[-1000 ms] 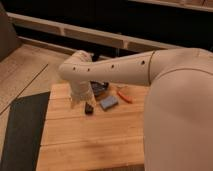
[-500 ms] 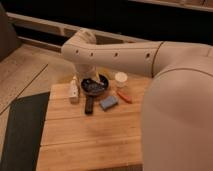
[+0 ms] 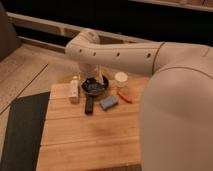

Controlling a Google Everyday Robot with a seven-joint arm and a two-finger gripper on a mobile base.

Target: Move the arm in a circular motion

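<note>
The arm [image 3: 120,55] is a thick cream-white tube with small dark screw holes. It reaches from the right edge to a rounded elbow joint [image 3: 82,45] at the upper left. From there a short segment drops towards the wooden table [image 3: 90,140]. The gripper [image 3: 93,81] hangs at its lower end, high above a black bowl [image 3: 96,88] at the table's back edge. The arm's big near segment [image 3: 175,115] hides the right side of the table.
On the table stand a small white bottle [image 3: 75,90], a white cup [image 3: 121,78], a blue block [image 3: 108,103], a black bar [image 3: 89,104] and an orange-red object [image 3: 125,96]. A dark mat [image 3: 22,130] lies left of the table. A dark rail wall runs behind.
The elbow has swung up and back towards the rail, away from the table's front. The bowl, cup and bottle have come into fuller view.
</note>
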